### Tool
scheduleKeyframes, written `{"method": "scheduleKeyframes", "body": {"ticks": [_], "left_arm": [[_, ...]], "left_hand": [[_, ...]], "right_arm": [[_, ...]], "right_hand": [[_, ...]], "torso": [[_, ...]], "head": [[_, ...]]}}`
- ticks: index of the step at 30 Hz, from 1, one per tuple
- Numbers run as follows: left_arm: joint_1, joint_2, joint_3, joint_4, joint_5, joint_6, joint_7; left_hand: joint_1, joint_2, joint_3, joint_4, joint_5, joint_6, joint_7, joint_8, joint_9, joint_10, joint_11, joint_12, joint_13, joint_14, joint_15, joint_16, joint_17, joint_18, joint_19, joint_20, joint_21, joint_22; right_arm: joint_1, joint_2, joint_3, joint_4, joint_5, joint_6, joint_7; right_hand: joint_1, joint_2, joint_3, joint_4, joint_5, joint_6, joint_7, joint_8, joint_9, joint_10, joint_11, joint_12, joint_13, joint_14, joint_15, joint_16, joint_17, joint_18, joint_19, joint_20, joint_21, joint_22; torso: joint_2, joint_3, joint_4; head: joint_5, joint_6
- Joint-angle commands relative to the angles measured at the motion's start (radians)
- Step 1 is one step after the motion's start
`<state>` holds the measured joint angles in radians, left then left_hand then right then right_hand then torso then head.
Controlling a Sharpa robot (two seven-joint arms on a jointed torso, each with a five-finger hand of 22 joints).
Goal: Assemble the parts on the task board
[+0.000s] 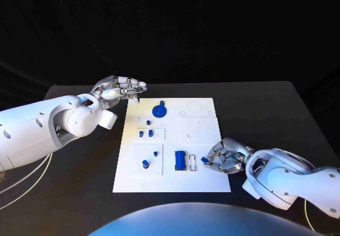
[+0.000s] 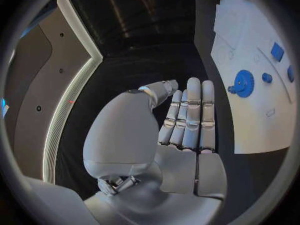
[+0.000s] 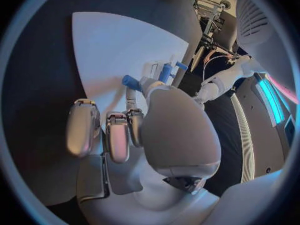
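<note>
Now right hand [image 1: 225, 157] pinching blue part [image 1: 204, 160], task board [image 1: 202, 130]

small blue piece [image 1: 204, 160] at the right hand [image 1: 225, 156] mostly hidden by its fingers, shape unclear, tiny blue pieces [image 1: 145, 133] on the white board [image 1: 202, 132] too small to identify, board cut off in left wrist view

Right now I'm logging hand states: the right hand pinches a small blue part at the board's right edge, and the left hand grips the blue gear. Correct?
Not quite. The left hand holds nothing; the left wrist view shows its fingers straight and the blue gear lying apart on the task board. The right hand does pinch a small blue part.
</note>
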<state>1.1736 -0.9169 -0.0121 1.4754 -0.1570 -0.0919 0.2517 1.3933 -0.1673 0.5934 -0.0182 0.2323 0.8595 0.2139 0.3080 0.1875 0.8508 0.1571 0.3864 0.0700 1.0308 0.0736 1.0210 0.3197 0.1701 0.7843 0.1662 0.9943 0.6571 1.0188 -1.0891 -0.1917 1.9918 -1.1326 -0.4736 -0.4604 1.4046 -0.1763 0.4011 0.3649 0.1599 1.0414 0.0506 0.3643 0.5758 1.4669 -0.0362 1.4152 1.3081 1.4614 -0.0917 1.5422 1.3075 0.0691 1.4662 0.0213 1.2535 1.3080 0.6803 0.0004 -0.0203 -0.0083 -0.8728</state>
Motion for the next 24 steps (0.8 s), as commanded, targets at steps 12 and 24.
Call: {"method": "scheduleKeyframes", "body": {"ticks": [12, 24], "left_arm": [[0.001, 0.0, 0.001, 0.005, 0.0, 0.012, 0.003], [0.001, 0.0, 0.001, 0.007, 0.0, 0.014, 0.002]], "left_hand": [[-0.003, 0.006, -0.001, -0.004, 0.005, -0.006, 0.004, 0.004, -0.002, -0.006, 0.002, 0.006, -0.001, -0.007, 0.0, 0.007, -0.001, 0.015, -0.002, 0.002, -0.003, 0.0], [-0.003, 0.006, 0.0, -0.006, 0.005, -0.007, 0.005, 0.004, -0.002, -0.007, 0.002, 0.007, -0.001, -0.007, 0.001, 0.007, -0.002, 0.015, -0.002, 0.002, -0.001, 0.001]], "right_arm": [[0.002, 0.06, 0.0, -0.019, 0.085, -0.025, 0.009], [0.002, 0.104, 0.0, -0.038, 0.085, -0.032, -0.012]], "right_hand": [[-0.074, -0.005, 0.164, -0.124, -0.008, -0.002, -0.004, 0.032, 0.055, 0.051, 0.009, 0.005, 0.166, 0.096, 0.006, 0.006, 0.192, -0.012, 0.016, 0.004, 0.004, 0.187], [-0.156, -0.009, 0.175, -0.106, -0.01, 0.009, -0.005, 0.032, 0.058, 0.056, 0.008, 0.015, 0.173, 0.097, 0.005, 0.007, 0.197, -0.013, 0.019, 0.003, 0.009, 0.188]], "torso": [[0.0, 0.0006, -0.0006], [0.0, 0.001, -0.0007]], "head": [[0.003, 0.0], [0.005, 0.0]]}}
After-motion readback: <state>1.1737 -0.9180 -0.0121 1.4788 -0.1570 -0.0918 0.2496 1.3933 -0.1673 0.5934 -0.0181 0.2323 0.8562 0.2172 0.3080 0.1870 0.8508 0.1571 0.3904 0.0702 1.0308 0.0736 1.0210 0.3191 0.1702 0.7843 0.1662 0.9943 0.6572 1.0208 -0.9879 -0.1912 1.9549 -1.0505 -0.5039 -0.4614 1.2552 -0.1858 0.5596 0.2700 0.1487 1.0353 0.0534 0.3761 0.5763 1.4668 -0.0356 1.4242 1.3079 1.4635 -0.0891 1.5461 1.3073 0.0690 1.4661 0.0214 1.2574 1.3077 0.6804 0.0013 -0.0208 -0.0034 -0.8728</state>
